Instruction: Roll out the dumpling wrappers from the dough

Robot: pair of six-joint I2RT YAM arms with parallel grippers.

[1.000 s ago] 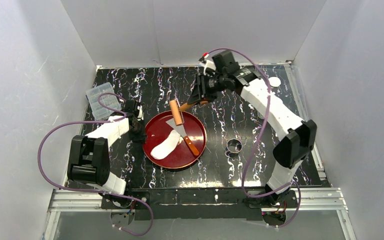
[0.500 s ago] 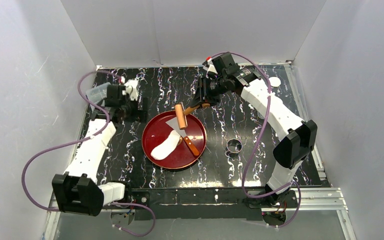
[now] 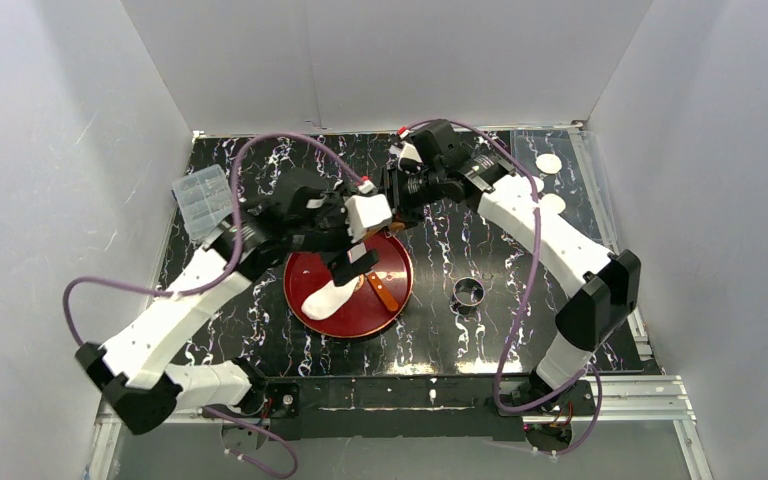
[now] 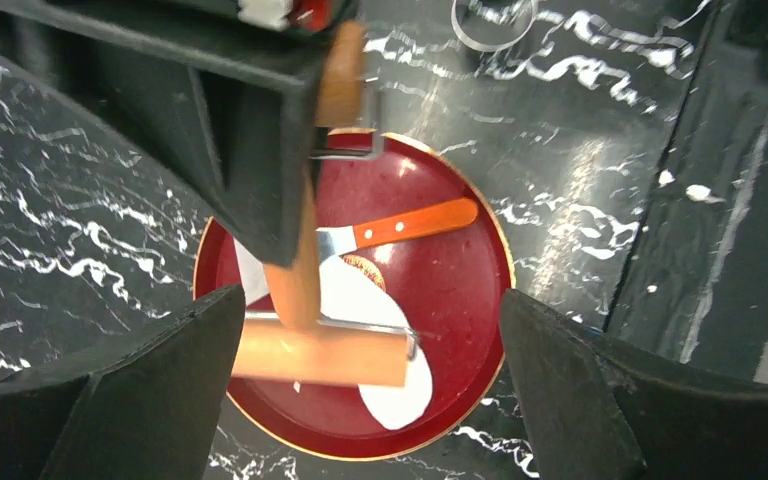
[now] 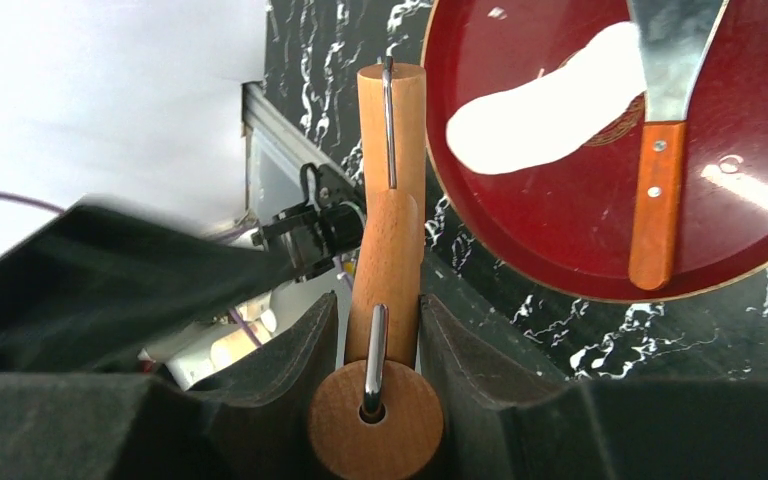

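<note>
One roller [image 5: 390,240] pinched in right jaws, left jaws spread wide; advise lowering it squarely onto dough [image 5: 540,115].

Left pincer [image 4: 370,340], fingers wide apart at 7 and 5 o'clock, above a round red plate [image 4: 450,300] on the black marbled table [image 4: 580,130]. On the plate: flattened white dough [image 4: 395,395] and a wooden-handled spatula [image 4: 415,222], handle toward 2 o'clock. A wooden roller [image 4: 330,355] hangs above the plate, its handle clamped by the right pincer [image 4: 305,200] entering from 11 o'clock. Metal ring cutter [image 4: 493,15] at 12 o'clock; white scraps [image 4: 698,190] at 3 o'clock.
</note>
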